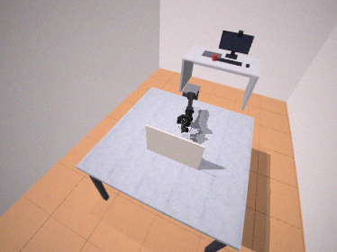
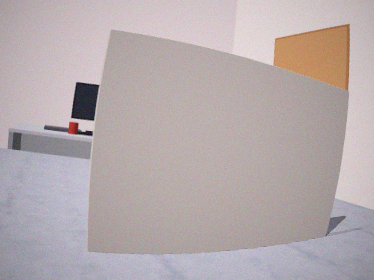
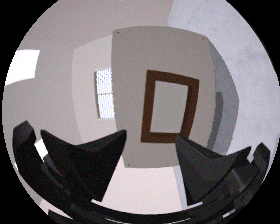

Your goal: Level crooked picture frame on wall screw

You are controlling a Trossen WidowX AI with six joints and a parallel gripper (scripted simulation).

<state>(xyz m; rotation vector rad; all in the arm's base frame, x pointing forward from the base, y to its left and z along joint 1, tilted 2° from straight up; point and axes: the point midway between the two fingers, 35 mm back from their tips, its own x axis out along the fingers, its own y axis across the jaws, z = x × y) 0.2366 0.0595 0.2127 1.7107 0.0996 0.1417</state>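
Note:
The brown picture frame (image 3: 148, 107) shows only in the wrist view, on the upright panel (image 1: 175, 147) (image 2: 215, 145) (image 3: 132, 60). That view is turned, with the table to the right. The frame sits crooked against the panel's edges; its end toward the bottom of the view lies closer to the panel's top edge. The screw and notched strip are hidden. My gripper (image 1: 185, 128) (image 3: 151, 136) is open with nothing between its fingers. It is on the frame's side of the panel; the right finger overlaps the frame's corner in view, with no contact visible. The panel hides it in the exterior view.
The panel stands on the pale table (image 1: 122, 162) (image 2: 40, 205). Behind the arm is a white desk (image 1: 194, 58) with a monitor (image 1: 236, 41) (image 2: 86, 101) and a red cup (image 1: 214, 58) (image 2: 73, 128). An orange board (image 2: 312, 55) shows beyond the panel.

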